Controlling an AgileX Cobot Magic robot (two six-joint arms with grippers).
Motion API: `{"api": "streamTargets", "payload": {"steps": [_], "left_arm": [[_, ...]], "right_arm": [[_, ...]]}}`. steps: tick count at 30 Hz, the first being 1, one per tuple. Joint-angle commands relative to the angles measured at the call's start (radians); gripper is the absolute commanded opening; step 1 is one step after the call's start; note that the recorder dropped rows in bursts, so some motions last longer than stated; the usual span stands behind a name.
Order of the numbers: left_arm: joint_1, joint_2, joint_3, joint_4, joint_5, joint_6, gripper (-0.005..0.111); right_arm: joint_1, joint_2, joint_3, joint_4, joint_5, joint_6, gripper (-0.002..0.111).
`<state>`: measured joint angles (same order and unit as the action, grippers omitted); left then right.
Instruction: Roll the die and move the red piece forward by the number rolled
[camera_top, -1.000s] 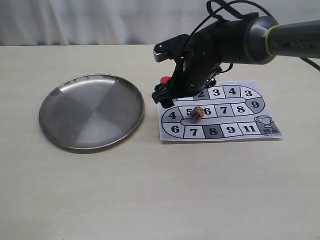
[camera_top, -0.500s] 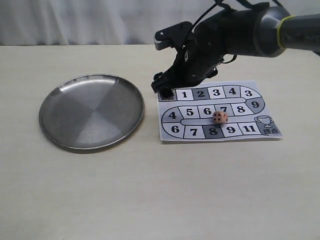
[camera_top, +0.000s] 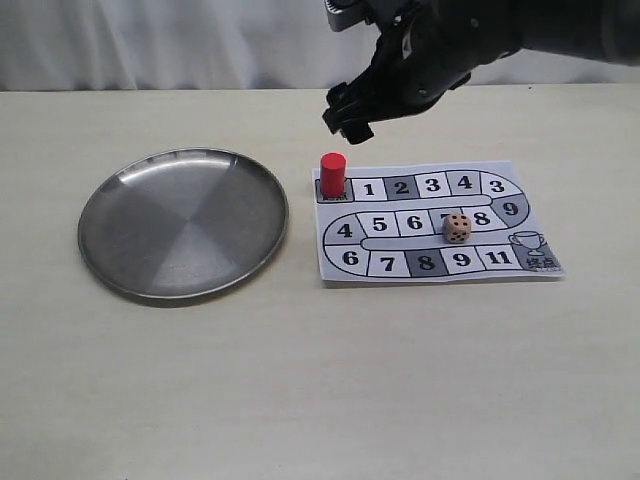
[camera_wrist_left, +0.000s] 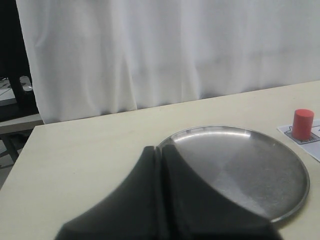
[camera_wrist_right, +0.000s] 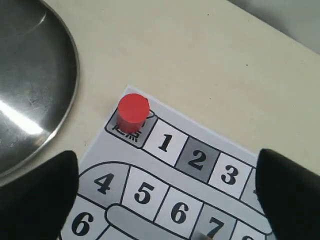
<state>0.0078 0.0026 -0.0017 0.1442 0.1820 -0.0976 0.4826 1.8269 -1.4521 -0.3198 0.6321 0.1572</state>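
The red piece (camera_top: 332, 173) stands upright on the start square at the left end of the paper board (camera_top: 532, 190); the right wrist view shows the same red piece (camera_wrist_right: 133, 112) beside square 1. The peach die (camera_top: 457, 228) rests on the board between squares 7 and 8, several black pips on its top face. My right gripper (camera_top: 350, 115) hangs open in the air behind and above the red piece, holding nothing; its dark fingers (camera_wrist_right: 40, 195) frame the board. My left gripper (camera_wrist_left: 161, 148) is shut and empty in the air, with the plate some way ahead of it.
A round steel plate (camera_top: 183, 222) lies on the table left of the board, close to its left edge. A white curtain runs along the back of the beige table (camera_top: 320, 380).
The die has rolled right along the board from square 5 to between 7 and 8. My right gripper has risen and pulled back, uncovering the red piece.
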Motion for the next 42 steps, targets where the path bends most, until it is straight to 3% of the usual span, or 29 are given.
{"api": "streamTargets", "payload": {"steps": [1,21,28,30,32,34,35,37,42], "left_arm": [[-0.008,-0.003,0.002,0.000,-0.009,-0.001,0.000],[-0.008,-0.003,0.002,0.000,-0.009,-0.001,0.000],[-0.008,-0.003,0.002,0.000,-0.009,-0.001,0.000],[-0.008,-0.003,0.002,0.000,-0.009,-0.001,0.000],[-0.008,-0.003,0.002,0.000,-0.009,-0.001,0.000],[-0.008,-0.003,0.002,0.000,-0.009,-0.001,0.000],[-0.008,-0.003,0.002,0.000,-0.009,-0.001,0.000],[-0.008,-0.003,0.002,0.000,-0.009,-0.001,0.000],[-0.008,-0.003,0.002,0.000,-0.009,-0.001,0.000]], "right_arm": [[-0.017,-0.009,-0.001,-0.010,-0.011,0.004,0.089],[-0.078,0.113,-0.001,0.044,-0.093,0.090,0.089],[-0.116,0.132,-0.001,-0.014,0.111,0.089,0.088],[-0.150,0.130,-0.001,-0.012,0.197,0.044,0.080],[-0.191,0.130,-0.001,0.007,0.271,-0.005,0.065],[-0.240,0.130,-0.001,0.028,0.314,-0.025,0.044],[-0.288,0.130,-0.001,0.052,0.348,-0.031,0.024],[-0.339,0.130,0.011,0.104,0.365,-0.072,0.005],[-0.364,0.130,0.122,0.186,0.264,-0.224,0.005]]}}
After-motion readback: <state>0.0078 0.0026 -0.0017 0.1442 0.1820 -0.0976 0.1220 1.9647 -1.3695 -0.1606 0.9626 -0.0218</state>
